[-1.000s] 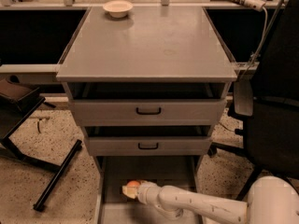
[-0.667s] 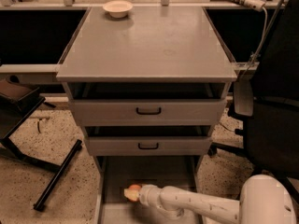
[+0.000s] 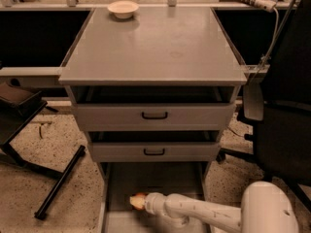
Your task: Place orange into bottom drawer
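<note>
Gripper at orange, inside open bottom drawer.

The arm [image 3: 204, 212] reaches in from the near right, low over the bottom drawer [image 3: 160, 181], which is pulled out toward the near side. The gripper [image 3: 145, 202] sits at the near-left part of the drawer floor, its tip against the orange [image 3: 136, 200]. The orange shows only at the gripper's left end, partly hidden. The gripper is clamped on it; cannot tell whether the fruit rests on the floor. The upper two drawers, with black handles [image 3: 154, 115] [image 3: 154, 152], stand slightly out. A white bowl [image 3: 123, 8] sits on the far-left corner of the cabinet top [image 3: 155, 47].
</note>
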Robot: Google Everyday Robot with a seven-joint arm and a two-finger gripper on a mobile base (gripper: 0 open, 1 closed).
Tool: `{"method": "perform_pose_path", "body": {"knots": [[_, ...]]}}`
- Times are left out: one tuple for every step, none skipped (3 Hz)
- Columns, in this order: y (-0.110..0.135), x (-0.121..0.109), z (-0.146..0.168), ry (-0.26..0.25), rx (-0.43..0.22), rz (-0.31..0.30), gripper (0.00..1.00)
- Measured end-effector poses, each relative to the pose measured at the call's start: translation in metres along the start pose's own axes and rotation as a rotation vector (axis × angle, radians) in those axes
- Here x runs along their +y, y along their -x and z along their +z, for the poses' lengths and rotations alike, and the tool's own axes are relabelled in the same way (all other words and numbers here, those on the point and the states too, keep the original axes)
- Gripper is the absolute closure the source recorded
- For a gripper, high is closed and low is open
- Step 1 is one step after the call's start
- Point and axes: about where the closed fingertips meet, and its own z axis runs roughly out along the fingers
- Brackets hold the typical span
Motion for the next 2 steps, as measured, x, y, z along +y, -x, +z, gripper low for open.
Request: {"method": "perform_pose_path", "body": {"knots": [[-0.0154,-0.0237,0.0273,-0.026,0.029,0.079,1.0],[-0.0109,-0.0252,0.0277,-0.029,0.022,0.075,0.81]]}}
